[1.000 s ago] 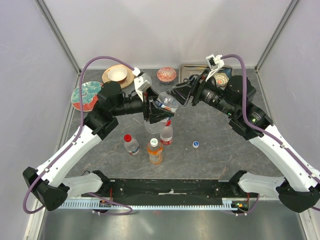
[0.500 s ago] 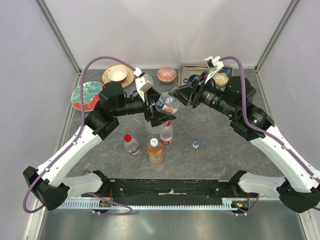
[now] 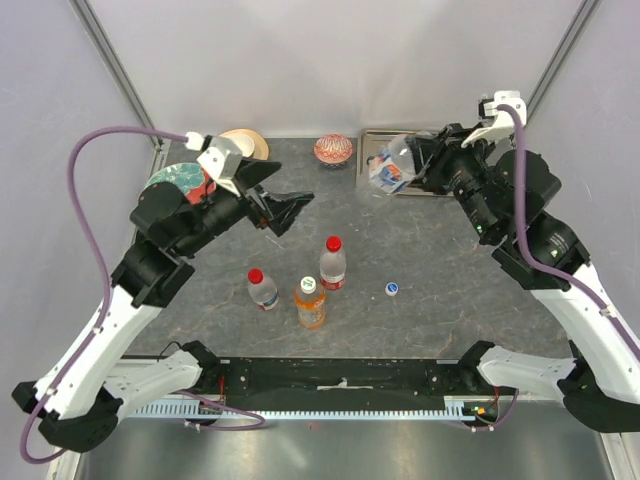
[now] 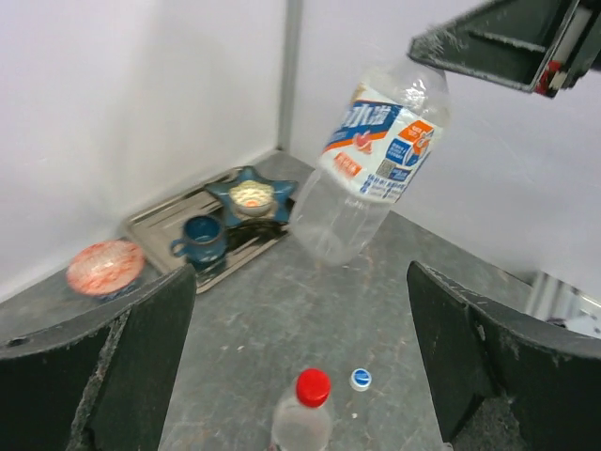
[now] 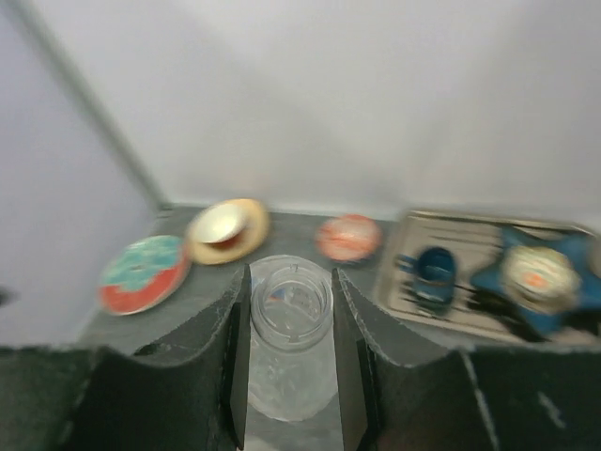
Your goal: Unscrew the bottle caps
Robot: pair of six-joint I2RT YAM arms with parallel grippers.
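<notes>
Holding bottle (image 4: 371,160), right gripper (image 5: 289,291), label (image 4: 385,132) clearest left-wrist

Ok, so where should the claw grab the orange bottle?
Probably round its labelled middle: the orange bottle stands upright, and its cap must stay free for twisting. Come from the bare near side; a short red-capped bottle crowds its left, a tall red-capped bottle its far right. The left claw is open; the right claw is shut on a clear bottle.
</notes>
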